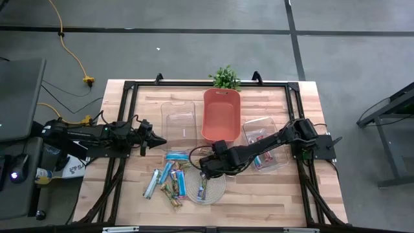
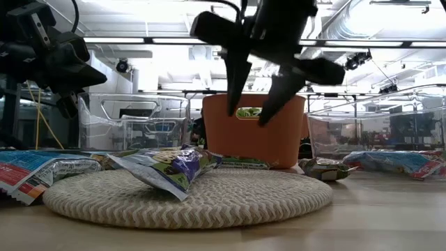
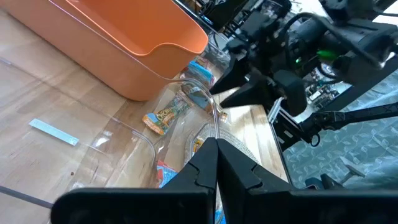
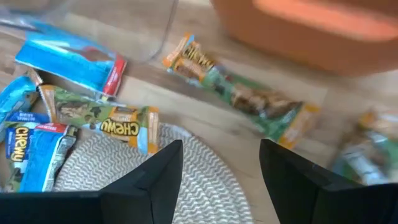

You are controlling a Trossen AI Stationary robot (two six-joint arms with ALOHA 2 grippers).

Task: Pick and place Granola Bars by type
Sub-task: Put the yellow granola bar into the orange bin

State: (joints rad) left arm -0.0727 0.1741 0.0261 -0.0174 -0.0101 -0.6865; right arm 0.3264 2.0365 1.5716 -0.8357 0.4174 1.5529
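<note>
Several granola bars (image 1: 167,172) in light blue and green-brown wrappers lie flat on the table left of a round woven mat (image 1: 217,191). One bar (image 2: 167,167) lies on the mat. My right gripper (image 1: 204,172) hangs open above the mat (image 4: 205,168), pointing down, touching nothing. In its wrist view a green-brown bar (image 4: 239,94) lies beyond the mat and another (image 4: 99,119) lies partly on its rim. My left gripper (image 1: 157,140) waits shut near the table's left side, above the bars.
An orange bin (image 1: 221,114) stands at the table's far middle between two clear bins, the left one (image 1: 178,120) and the right one (image 1: 265,144), which holds bars. A small plant (image 1: 226,78) sits at the far edge. Bare wood lies toward the near right.
</note>
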